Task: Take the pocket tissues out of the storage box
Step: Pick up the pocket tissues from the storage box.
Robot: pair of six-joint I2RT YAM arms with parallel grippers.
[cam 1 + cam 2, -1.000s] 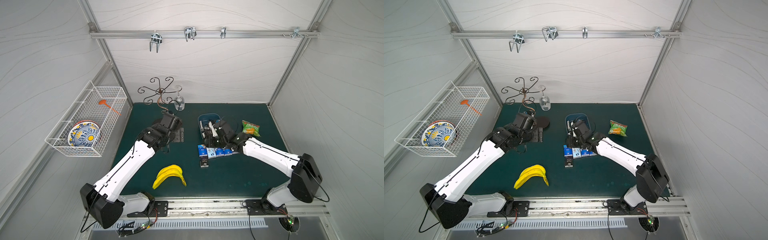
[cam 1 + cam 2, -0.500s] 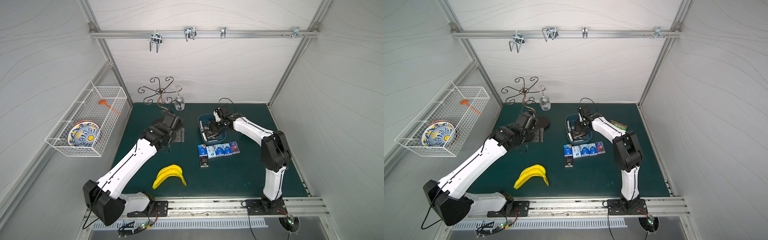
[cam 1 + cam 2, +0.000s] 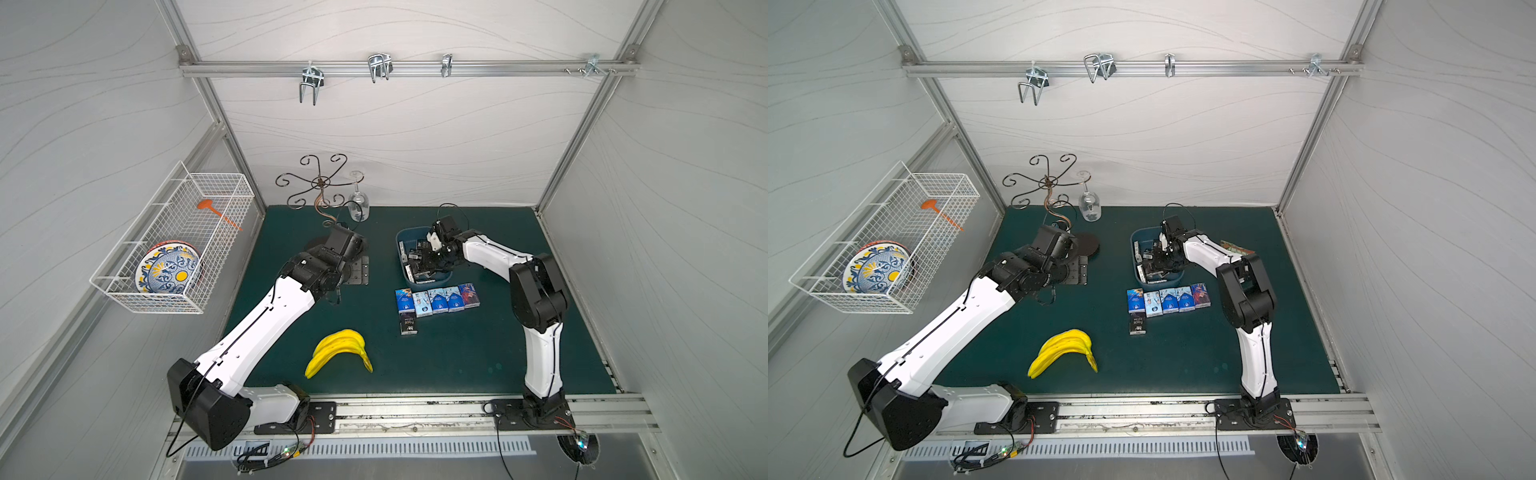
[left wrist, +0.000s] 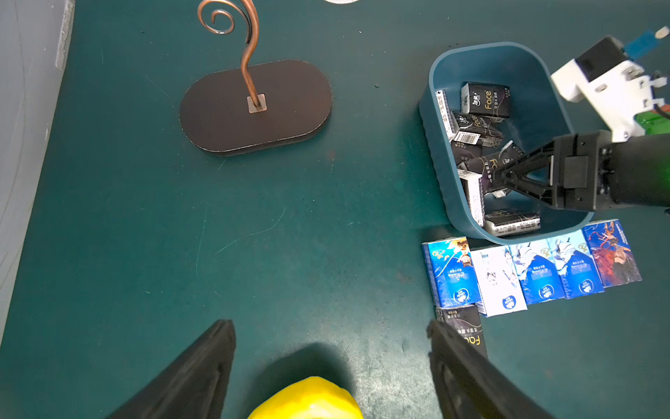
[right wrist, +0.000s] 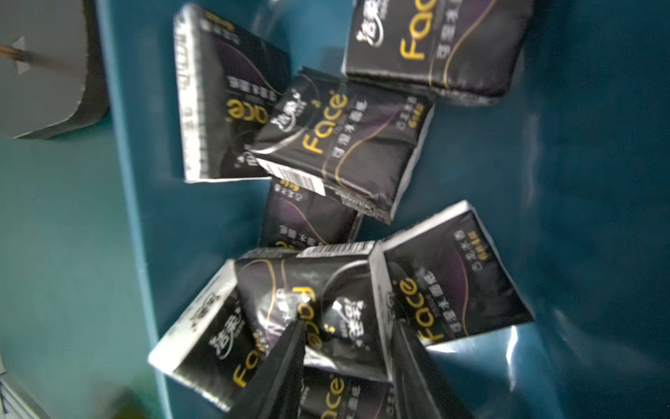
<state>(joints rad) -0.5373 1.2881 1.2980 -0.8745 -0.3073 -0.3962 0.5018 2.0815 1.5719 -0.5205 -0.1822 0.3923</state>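
Right gripper [image 5: 348, 324] jaws are set half-open astride a black packet [image 5: 326, 286] at 6 o'clock in the box [image 4: 515, 65]; hold cannot be told. It should be pinched squarely, then lifted straight.

Six pocket tissues [image 3: 436, 300] lay outside the single storage box [image 4: 522, 61] — five colourful, one black — and about eight black ones inside it. There was one banana bunch [image 3: 340, 351], one glass [image 3: 358, 205], one plate [image 3: 168, 270].

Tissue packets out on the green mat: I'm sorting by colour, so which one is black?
The flat black "Face" packet, alone on the robot-base side of the row of five blue, white and purple packets.
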